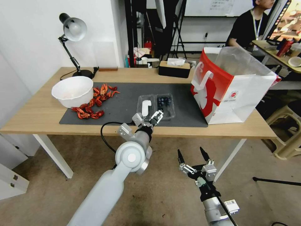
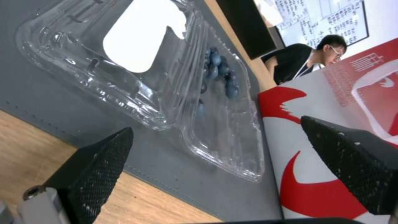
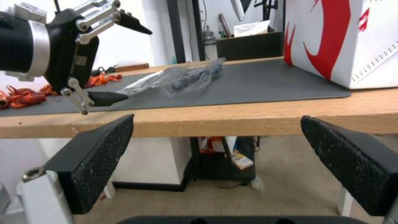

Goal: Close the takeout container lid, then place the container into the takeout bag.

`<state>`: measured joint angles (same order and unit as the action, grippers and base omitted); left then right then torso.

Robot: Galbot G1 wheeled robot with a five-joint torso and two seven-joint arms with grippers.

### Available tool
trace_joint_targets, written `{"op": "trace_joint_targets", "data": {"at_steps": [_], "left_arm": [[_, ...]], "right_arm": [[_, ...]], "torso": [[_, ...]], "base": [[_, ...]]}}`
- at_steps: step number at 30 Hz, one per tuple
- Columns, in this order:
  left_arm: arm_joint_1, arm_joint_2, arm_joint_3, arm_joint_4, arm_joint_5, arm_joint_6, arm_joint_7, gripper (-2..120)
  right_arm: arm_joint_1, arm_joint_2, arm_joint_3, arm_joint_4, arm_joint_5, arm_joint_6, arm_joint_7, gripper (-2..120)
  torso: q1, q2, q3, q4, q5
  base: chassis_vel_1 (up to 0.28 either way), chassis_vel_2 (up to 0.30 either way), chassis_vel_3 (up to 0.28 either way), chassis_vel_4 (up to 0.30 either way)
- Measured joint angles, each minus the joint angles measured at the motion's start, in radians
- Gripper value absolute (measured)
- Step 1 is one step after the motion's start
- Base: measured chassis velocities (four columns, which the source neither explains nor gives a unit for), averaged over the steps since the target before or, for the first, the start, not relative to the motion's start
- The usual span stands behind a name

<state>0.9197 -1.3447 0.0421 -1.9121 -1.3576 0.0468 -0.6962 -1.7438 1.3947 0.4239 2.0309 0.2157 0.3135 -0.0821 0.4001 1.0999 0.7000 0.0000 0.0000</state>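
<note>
Two open hands, left hand (image 1: 150, 118) near takeout container (image 1: 155, 106) edge

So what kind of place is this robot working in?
Probably an office or lab set up for robot trials: a wooden desk with a desk lamp, a whiteboard behind, and staged food items such as a takeout bag.

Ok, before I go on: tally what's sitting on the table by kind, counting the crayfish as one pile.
Takeout container, lid open flat: 1
Takeout bag: 1
White bowl: 1
Crayfish pile: 1
Tissue box: 1
Desk lamp: 1
Grey mat: 1
Total: 7
</note>
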Motion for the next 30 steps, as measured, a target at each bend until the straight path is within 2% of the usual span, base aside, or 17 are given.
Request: {"op": "trace_joint_targets", "data": {"at_steps": [30], "left_arm": [[-0.029,-0.029,-0.017,0.07,-0.01,-0.015,-0.006,100]], "right_arm": [[-0.003,0.0,0.001,-0.009,-0.008,0.006,0.006,100]], "torso": [[0.0,0.0,0.0,-0.0001,0.0]], "base": [[0.0,0.0,0.0,0.0]]}}
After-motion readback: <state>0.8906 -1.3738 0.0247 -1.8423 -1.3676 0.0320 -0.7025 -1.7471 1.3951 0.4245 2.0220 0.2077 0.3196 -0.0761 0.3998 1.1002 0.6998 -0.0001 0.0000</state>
